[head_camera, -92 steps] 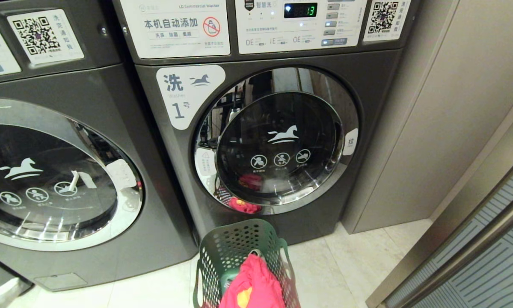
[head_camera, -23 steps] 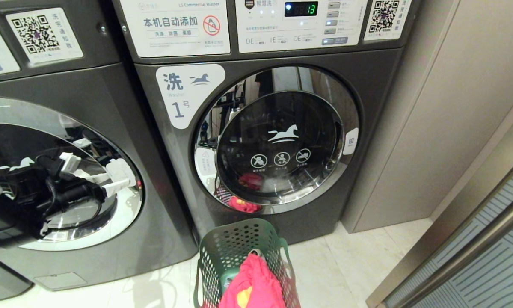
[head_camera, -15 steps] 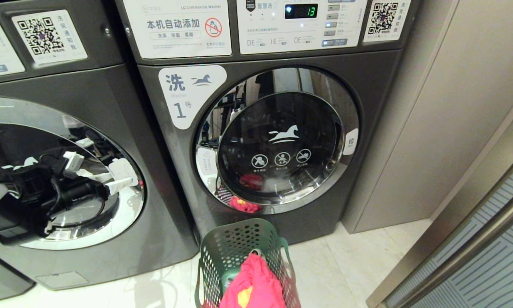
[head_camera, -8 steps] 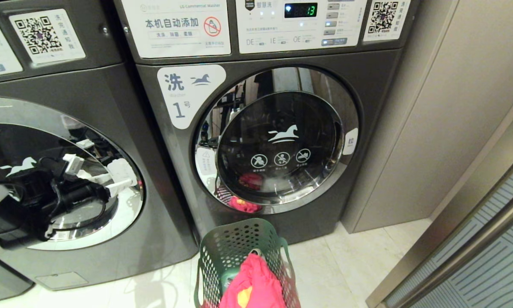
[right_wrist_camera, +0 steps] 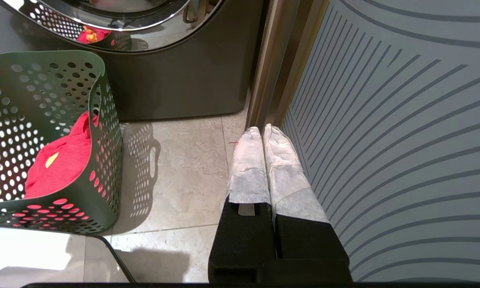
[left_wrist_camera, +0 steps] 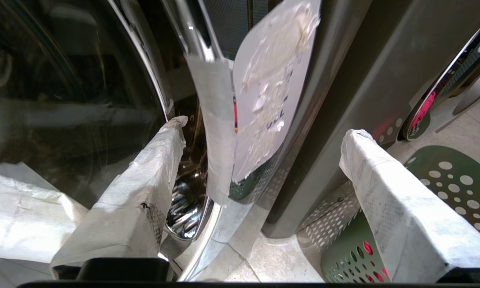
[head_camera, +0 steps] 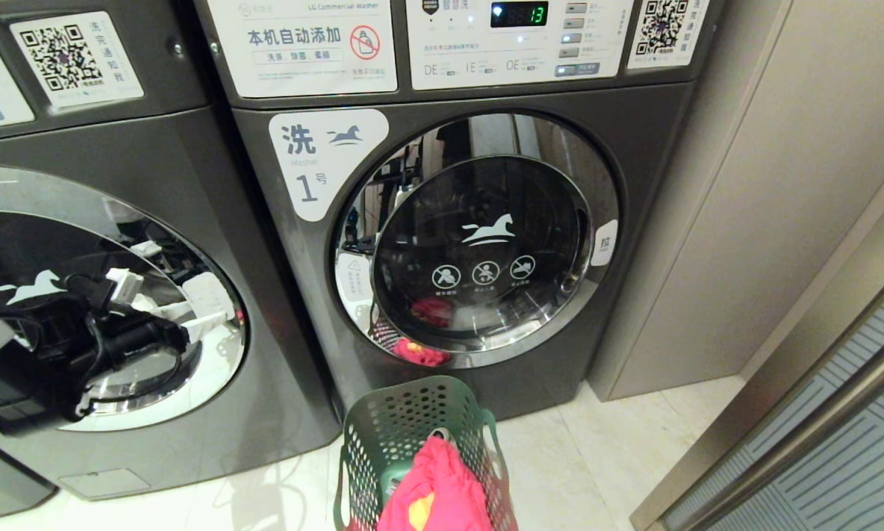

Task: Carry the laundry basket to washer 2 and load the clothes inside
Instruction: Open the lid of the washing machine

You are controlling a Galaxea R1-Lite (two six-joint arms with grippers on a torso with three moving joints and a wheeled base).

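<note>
Left gripper (left_wrist_camera: 260, 132), jaws spread, is straddling the washer (head_camera: 154, 169) door's edge to open it; basket (head_camera: 412, 435) is waiting on the floor (head_camera: 596, 457).

Left black arm's tool (head_camera: 169, 306) lowered and reaching out at a downward slant, white-wrapped fingers (left_wrist_camera: 143, 188) spread wide, right tool (right_wrist_camera: 262, 134) pointing down, fingers pressed together

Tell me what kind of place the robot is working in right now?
Most likely a self-service laundromat: grey front-load commercial washers stand side by side, the washer labelled 1 has QR-code stickers and a lit digital display, and a laundry basket of clothes sits on the tiled floor.
</note>
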